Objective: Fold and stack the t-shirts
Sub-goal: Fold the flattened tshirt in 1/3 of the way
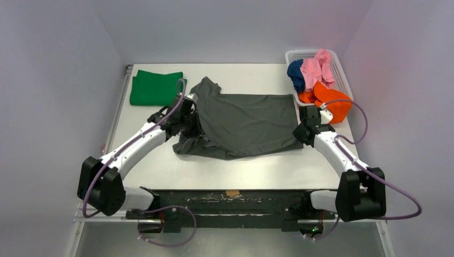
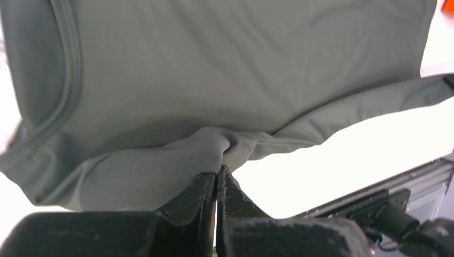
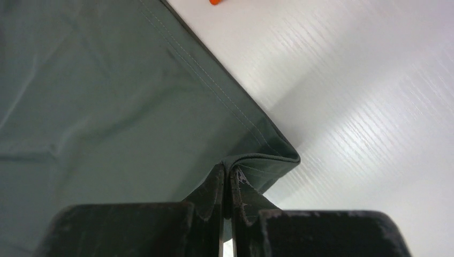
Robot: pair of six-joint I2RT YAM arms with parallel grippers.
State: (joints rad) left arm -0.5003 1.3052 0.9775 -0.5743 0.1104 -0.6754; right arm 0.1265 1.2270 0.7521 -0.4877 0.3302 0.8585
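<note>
The dark grey t-shirt lies spread across the middle of the table, collar to the left. My left gripper is shut on a bunched fold at its left side, near the sleeve; in the left wrist view grey cloth is pinched between the tips. My right gripper is shut on its near right hem corner, seen in the right wrist view with the hem folded over. A folded bright green t-shirt lies at the back left. Pink, navy and orange t-shirts sit in the basket.
The white lattice basket stands at the back right corner, the orange shirt spilling over its near end. Bare white table lies in front of the grey shirt. Grey walls close in on the left, back and right.
</note>
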